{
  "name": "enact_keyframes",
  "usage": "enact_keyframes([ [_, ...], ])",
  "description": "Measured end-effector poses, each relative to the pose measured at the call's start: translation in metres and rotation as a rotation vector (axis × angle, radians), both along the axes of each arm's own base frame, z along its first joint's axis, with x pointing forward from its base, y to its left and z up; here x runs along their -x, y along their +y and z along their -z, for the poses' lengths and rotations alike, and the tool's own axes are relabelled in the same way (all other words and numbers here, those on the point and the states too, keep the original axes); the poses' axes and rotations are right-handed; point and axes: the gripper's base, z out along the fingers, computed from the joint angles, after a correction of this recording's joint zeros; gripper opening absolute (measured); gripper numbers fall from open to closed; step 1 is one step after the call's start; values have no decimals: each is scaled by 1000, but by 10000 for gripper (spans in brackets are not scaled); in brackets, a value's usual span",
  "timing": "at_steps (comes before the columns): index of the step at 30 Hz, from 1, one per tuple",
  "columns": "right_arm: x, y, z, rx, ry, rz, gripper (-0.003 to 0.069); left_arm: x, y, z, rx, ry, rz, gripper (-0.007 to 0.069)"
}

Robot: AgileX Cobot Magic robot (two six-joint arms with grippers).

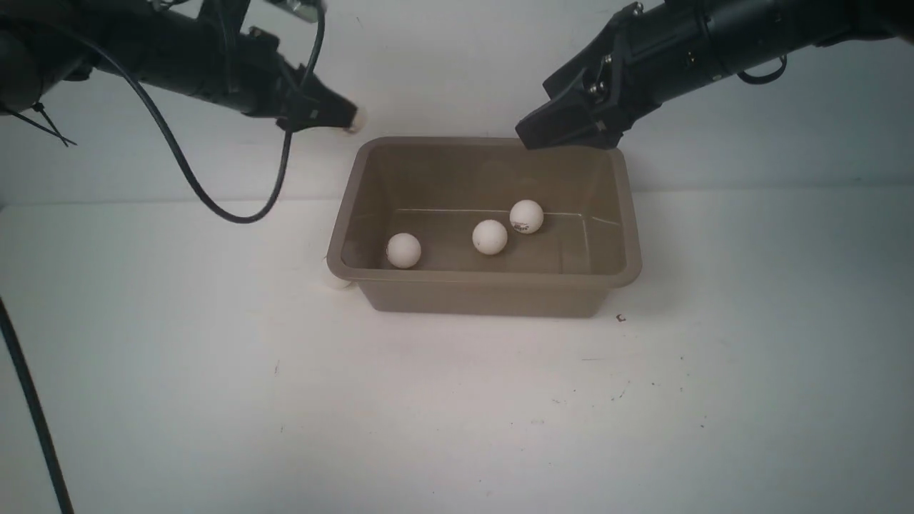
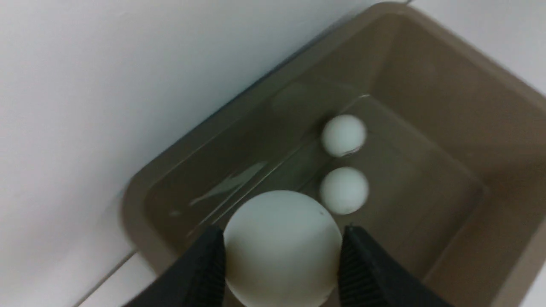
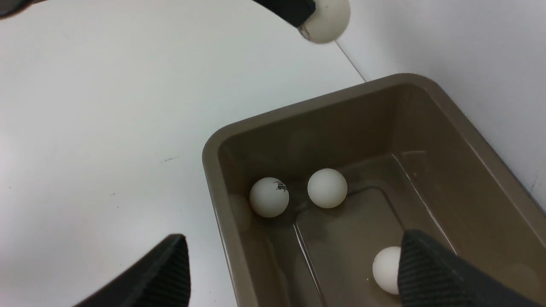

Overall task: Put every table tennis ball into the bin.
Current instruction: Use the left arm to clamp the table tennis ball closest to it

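**Held ball just outside the bin's far-left corner**

The held ball (image 1: 355, 121) is pinched between the left jaws, which are closed on it from both sides. The left wrist view shows a ribbed pad on each flank. It hangs above the desk (image 1: 457, 414), close to the far-left corner of the bin (image 1: 485, 277). In the front and right wrist views it is not yet over the opening.

From the ball, the bin's mouth lies to the right and a little toward the robot. The bin's long axis runs left to right, so a short carry along it should bring the ball over the floor. I read this as the carry still under way, with the drop to follow. Let go too soon and the ball could strike the rim and bounce onto the desk.

On the bin's floor rest the left ball (image 1: 403, 250), the middle ball (image 1: 490, 236) and the marked ball (image 1: 526, 216). The last two are near each other. What looks like a fifth, the desk ball (image 1: 338, 282), peeks out at the bin's near-left corner, partly hidden under the rim. The left arm is the nearer one to it.

The right jaws stand wide and empty over the bin's far-right rim.
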Motion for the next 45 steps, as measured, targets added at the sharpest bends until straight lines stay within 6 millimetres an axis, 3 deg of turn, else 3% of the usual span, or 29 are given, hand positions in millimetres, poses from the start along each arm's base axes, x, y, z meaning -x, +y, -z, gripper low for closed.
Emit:
enact_keyframes([
  [5,0,1,-1,-14,1,1,588,-6,-30,49,-11,75,140,307],
  [8,0,1,-1,-16,2,1,588,-9,-40,68,-25,90,172,307],
  [14,1,1,-1,-22,17,-8,588,-12,-47,65,53,53,163,330],
  [16,2,1,-2,-23,17,-9,588,-12,-48,64,66,55,163,379],
  [18,3,1,-5,-25,11,-8,588,-9,-49,63,93,88,175,515],
  [21,4,1,-7,-34,11,-7,588,-8,-48,60,108,114,173,596],
  [23,5,2,-8,-45,13,-7,588,-8,-39,48,87,119,150,643],
  [25,5,2,-8,-47,15,-10,588,-8,-32,41,64,113,141,647],
  [26,5,2,-8,-47,19,-13,588,-6,-12,21,-14,89,110,639],
  [27,5,2,-8,-47,19,-13,588,-5,-12,20,-12,90,109,639],
  [30,6,2,-8,-46,21,-16,588,-1,26,-2,-98,115,6,589],
  [34,6,2,-8,-46,23,-19,588,6,58,-6,-215,150,-27,517],
  [39,6,2,-8,-46,22,-19,588,7,66,1,-358,79,79,456],
  [45,6,2,-8,-44,18,-22,588,8,60,11,-452,29,199,447],
])
